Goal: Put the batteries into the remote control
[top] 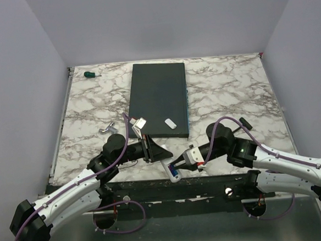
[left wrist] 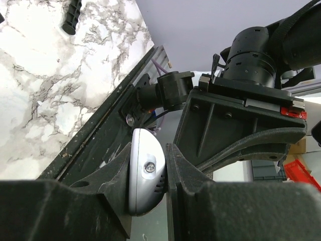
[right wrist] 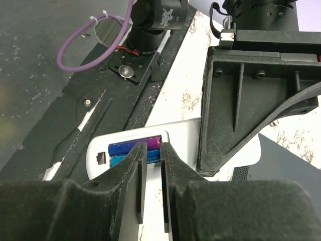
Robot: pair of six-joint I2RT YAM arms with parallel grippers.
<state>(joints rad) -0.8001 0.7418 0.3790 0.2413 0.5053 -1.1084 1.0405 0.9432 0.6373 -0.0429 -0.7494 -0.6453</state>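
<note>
remote control (right wrist: 183, 134) clamped in left gripper (left wrist: 147, 168) at near table (top: 230, 93) edge, bay (right wrist: 103, 158) up – light, slick plastic, hold by sides. batteries (right wrist: 131, 148) lie in bay, small, rolly. right gripper (right wrist: 152, 165) nearly closed at their end – grip unclear.

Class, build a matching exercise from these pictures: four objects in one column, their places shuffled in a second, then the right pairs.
1 screwdriver
2 white cover piece
3 batteries
4 remote control

A in the remote's bay
B on the dark slab
C clamped in the left gripper
D far left corner of the table

Pairs: 1-D, 2-B, 3-A, 4-C
</note>
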